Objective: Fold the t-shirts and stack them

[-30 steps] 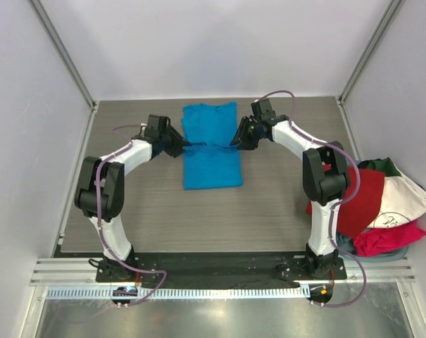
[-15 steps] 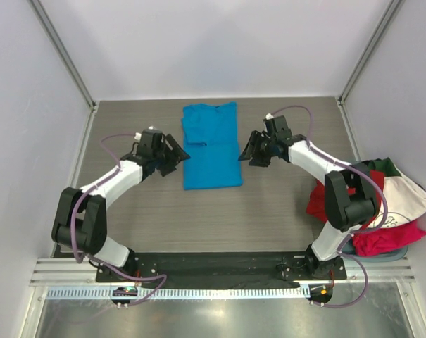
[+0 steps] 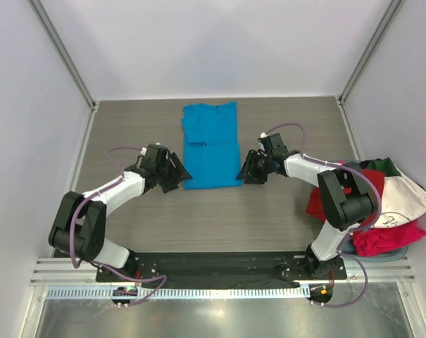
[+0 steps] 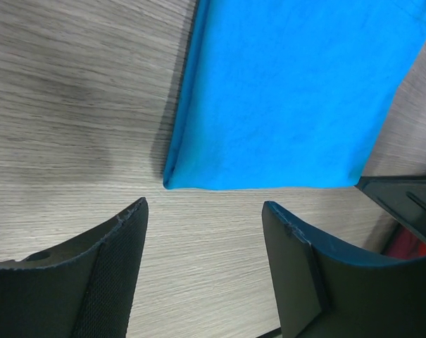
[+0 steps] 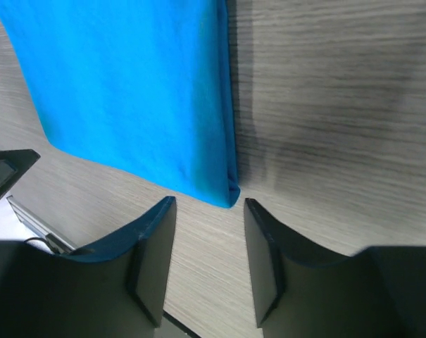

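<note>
Nearest, at the right edge of the table [image 3: 269,218]: heap of waiting t-shirts [image 3: 353,211], counted by colour as four, namely red shirt [image 3: 360,191], magenta-pink shirt [image 3: 385,238], white shirt [image 3: 404,201] with small print, dark green shirt [image 3: 383,166]; more underneath not ruled out. Next out: left gripper [image 4: 204,205] and right gripper [image 5: 209,202], two in all, both released, jaws apart with nothing between, low over bare wood just short of the near hem corners, one each side, no contact with cloth. Beyond, mid-table: one blue t-shirt [image 3: 210,144], flat, already narrowed to a long strip, no sleeves showing at the sides, near hem toward the arms, collar end farthest. Judged light, soft, limp; no stiffness to keep a shape, so liable to sag, drag and come unfolded if lifted at a single point. Side edges doubled, seen as rounded folds in both wrist views. Best taken at the two near corners together, all layers pinched, lower finger slid under along the wood, then carried evenly toward the far end to halve it. Main risk, by judgement: bottom layer left behind. Total shirts seen: five.
</note>
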`<action>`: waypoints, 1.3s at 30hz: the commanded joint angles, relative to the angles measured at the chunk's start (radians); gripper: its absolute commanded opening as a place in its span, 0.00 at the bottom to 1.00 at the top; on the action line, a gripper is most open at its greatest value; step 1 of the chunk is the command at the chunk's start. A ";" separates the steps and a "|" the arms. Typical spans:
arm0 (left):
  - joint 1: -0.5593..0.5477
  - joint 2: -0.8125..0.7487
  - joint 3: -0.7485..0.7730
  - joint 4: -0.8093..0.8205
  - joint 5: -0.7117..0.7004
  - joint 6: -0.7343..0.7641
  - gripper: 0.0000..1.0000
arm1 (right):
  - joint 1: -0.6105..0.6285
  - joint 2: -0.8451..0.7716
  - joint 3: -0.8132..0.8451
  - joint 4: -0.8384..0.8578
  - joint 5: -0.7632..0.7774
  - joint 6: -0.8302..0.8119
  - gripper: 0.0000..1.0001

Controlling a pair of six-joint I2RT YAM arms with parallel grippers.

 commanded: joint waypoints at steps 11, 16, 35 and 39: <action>0.002 0.078 0.002 0.075 0.078 -0.015 0.61 | 0.008 0.109 -0.012 0.099 -0.049 0.020 0.23; 0.002 0.095 -0.005 0.081 0.096 -0.010 0.60 | 0.008 0.096 -0.016 0.099 -0.051 0.008 0.01; 0.049 0.158 -0.036 0.139 0.110 -0.028 0.33 | 0.008 0.089 -0.027 0.102 -0.057 0.008 0.01; 0.052 0.178 -0.042 0.165 0.109 -0.038 0.13 | 0.008 0.085 -0.030 0.102 -0.061 0.008 0.01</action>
